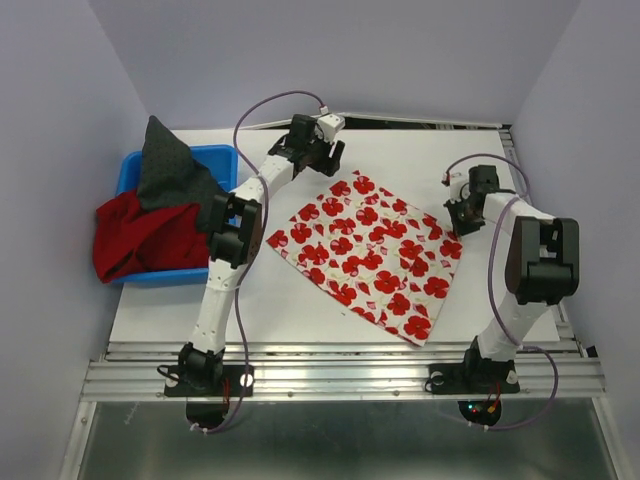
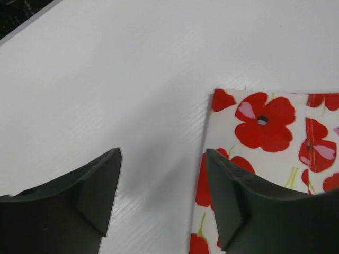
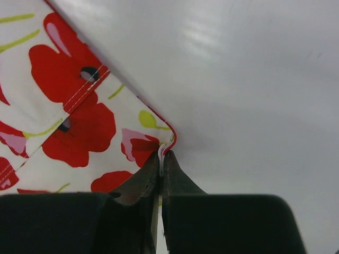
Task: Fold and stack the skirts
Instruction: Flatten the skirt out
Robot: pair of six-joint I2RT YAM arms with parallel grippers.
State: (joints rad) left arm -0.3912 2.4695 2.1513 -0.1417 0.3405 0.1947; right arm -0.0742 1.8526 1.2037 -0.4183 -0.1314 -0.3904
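Bright even light, soft shadow under left gripper (image 2: pixel 162 154) (slight glare)

The left arm (image 1: pixel 225 290) is stretched forward, with the left gripper (image 2: pixel 162 153) held parted. The right gripper (image 3: pixel 161 156) is clamped closed (the corner of the floral skirt (image 3: pixel 79 121) is pinched between its tips).

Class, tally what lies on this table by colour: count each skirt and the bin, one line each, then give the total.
white skirt with red flowers: 1
red skirt: 1
grey skirt: 1
blue bin: 1
Total: 4
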